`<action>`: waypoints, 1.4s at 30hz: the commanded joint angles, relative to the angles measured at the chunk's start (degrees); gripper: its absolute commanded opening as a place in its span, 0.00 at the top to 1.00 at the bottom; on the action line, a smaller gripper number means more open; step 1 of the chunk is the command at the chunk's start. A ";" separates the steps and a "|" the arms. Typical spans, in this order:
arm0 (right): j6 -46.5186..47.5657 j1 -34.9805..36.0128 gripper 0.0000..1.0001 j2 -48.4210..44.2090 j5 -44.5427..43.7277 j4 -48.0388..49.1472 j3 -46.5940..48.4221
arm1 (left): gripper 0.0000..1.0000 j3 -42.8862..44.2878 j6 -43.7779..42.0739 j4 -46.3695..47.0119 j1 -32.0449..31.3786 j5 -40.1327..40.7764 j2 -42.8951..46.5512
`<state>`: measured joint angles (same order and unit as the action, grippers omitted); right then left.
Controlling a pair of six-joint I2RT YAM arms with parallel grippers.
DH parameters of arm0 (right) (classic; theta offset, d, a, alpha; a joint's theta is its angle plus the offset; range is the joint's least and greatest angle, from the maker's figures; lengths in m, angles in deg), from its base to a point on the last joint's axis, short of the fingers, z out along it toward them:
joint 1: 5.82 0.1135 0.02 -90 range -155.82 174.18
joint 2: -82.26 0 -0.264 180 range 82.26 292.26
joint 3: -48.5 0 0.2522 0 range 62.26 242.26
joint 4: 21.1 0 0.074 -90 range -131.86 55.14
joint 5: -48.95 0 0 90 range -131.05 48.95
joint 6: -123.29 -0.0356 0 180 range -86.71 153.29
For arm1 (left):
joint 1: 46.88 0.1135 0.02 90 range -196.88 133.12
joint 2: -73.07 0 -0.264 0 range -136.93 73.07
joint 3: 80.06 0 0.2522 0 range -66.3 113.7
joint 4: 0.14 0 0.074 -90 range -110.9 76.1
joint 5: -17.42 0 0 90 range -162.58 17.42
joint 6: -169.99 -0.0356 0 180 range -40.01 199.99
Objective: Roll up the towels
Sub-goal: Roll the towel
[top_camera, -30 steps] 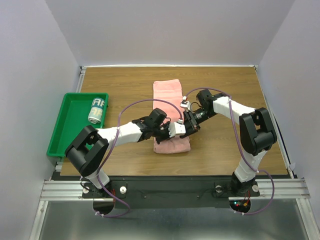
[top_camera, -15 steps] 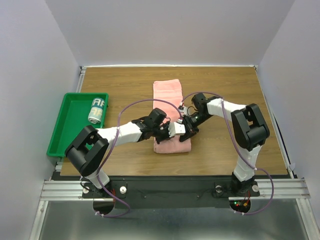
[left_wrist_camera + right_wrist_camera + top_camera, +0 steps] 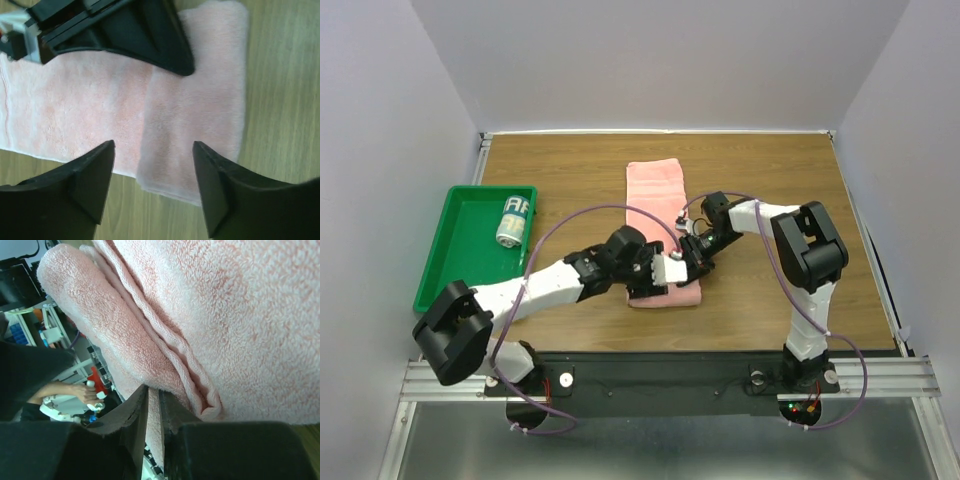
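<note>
The salmon-pink towel [image 3: 655, 185] lies lengthwise on the wooden table [image 3: 770, 170], its near end folded over into a thick band [image 3: 668, 296]. My left gripper [image 3: 656, 274] hovers over that band's left side. In the left wrist view the left gripper [image 3: 153, 152] stands open above the towel [image 3: 200, 100] and holds nothing. My right gripper [image 3: 694, 254] is at the band's right edge. In the right wrist view the right gripper [image 3: 153, 394] is shut on a thin layer of the towel [image 3: 240, 315], beside the rolled fold [image 3: 75, 295].
A green tray [image 3: 450, 262] stands at the table's left edge with a small white printed roll [image 3: 513, 220] in it. The two arms meet closely over the towel's near end. Walls close in the table on three sides.
My left gripper has opened and let go of the towel's fold, and has risen a little. The right gripper has come down at the towel's right edge.
</note>
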<state>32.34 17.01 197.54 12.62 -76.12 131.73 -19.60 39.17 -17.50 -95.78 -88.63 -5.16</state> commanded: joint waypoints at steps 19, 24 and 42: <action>1.30 0.37 0.76 5.74 -1.90 3.55 0.58 | 0.05 -14.08 -5.85 22.92 -18.60 31.00 -9.11; 1.13 0.29 0.73 3.55 -2.60 3.55 0.84 | 0.45 -12.86 -2.34 18.90 -18.33 26.01 -11.24; 9.90 -14.83 0.14 -27.72 -8.57 3.20 7.61 | 0.78 9.19 1.53 -19.86 -0.41 -18.39 -20.71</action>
<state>36.52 2.02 178.31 8.80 -74.19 137.83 -13.48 39.35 -22.72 -98.62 -94.14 -20.55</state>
